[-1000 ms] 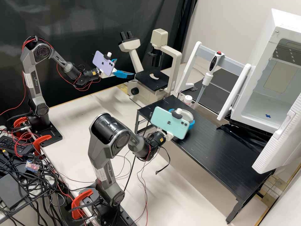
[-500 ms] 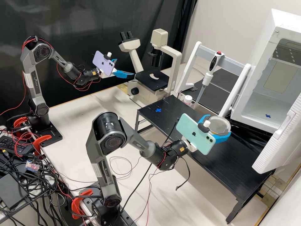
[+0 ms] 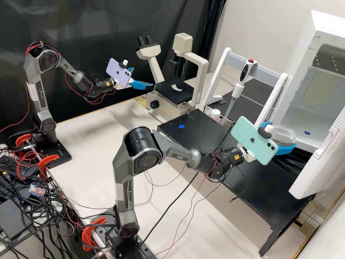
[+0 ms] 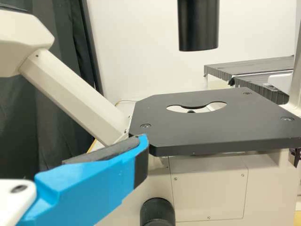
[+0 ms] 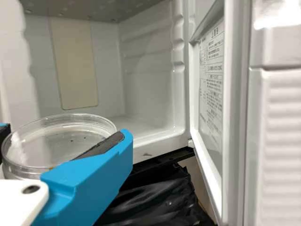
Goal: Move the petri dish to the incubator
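Note:
My right gripper (image 3: 282,136) is shut on the clear petri dish (image 3: 284,132) in the high view, just before the mouth of the white open incubator (image 3: 329,27). In the right wrist view the dish (image 5: 56,141) stays level between the dark pads of my right gripper (image 5: 64,133), with the incubator's inner wall (image 5: 150,47) beyond it. At the back left, my left gripper (image 3: 143,77) stands open and without a load beside the microscope; one blue finger (image 4: 84,183) shows in the left wrist view near the black stage (image 4: 221,127).
The incubator door (image 3: 320,158) hangs open to the right of the dish. Below the right gripper runs the black raised table (image 3: 266,190), with a blue cross mark (image 3: 181,126). A pipette (image 3: 239,84) on a white stand and a white-capped bottle (image 3: 215,114) are behind. The microscope (image 3: 197,68) stands farther back.
From above the black table's left part, the right gripper has carried the dish rightward to the incubator's opening, uncovering the blue cross mark. The left arm has kept still.

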